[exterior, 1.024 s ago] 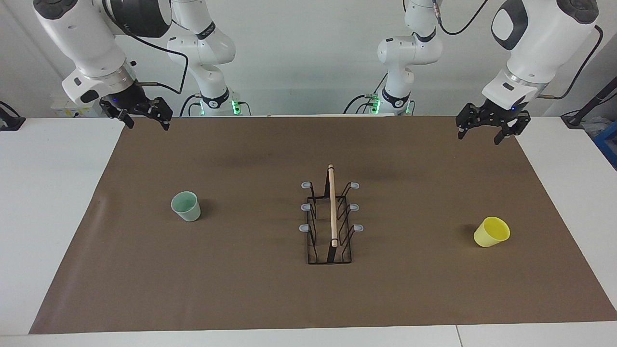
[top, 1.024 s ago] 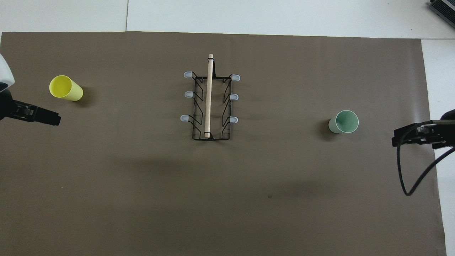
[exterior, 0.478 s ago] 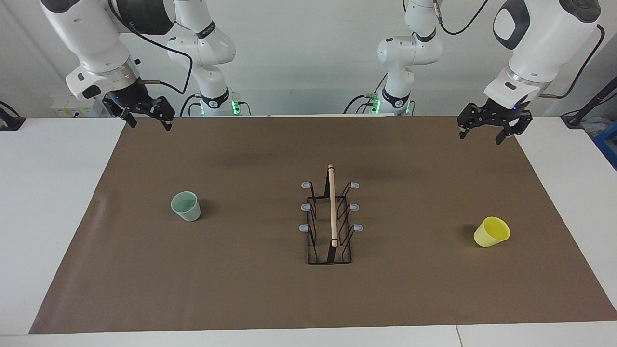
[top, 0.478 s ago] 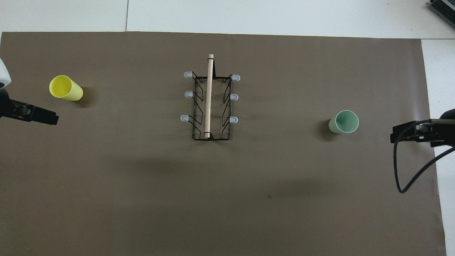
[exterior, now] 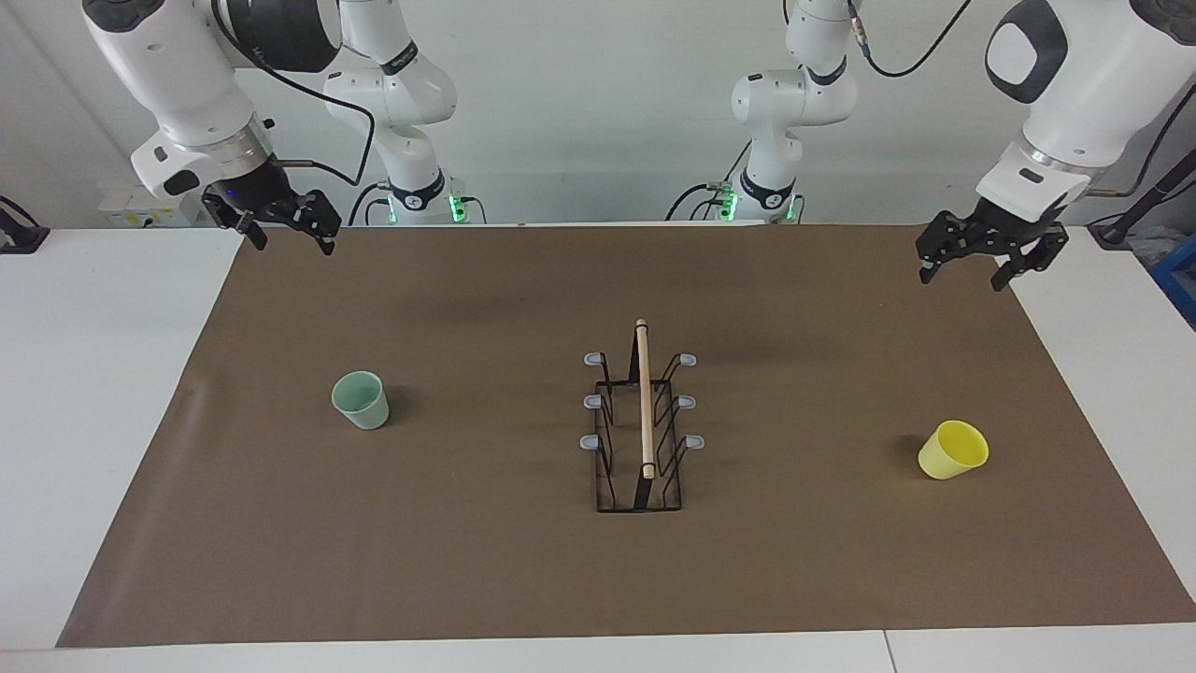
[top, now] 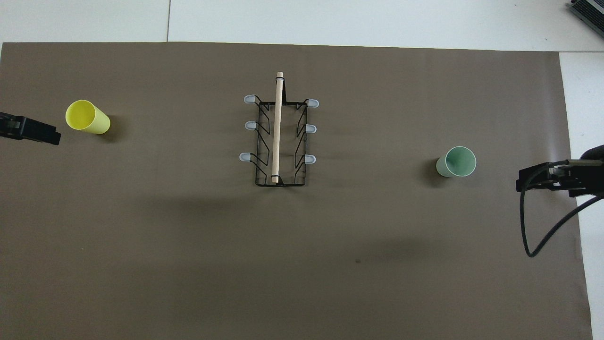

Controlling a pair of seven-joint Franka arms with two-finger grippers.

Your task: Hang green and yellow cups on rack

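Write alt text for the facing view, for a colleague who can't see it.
A black wire rack with bare prongs stands mid-mat between an upright green cup and an upright yellow cup. The right gripper and left gripper hang open in the air near the robots.

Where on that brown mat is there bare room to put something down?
Nearly everywhere. Wide bare strips lie between the rack and the green cup, and between the rack and the yellow cup. The mat farthest from the robots is bare too. Nowhere is crowded; both arms hang over the mat's ends.
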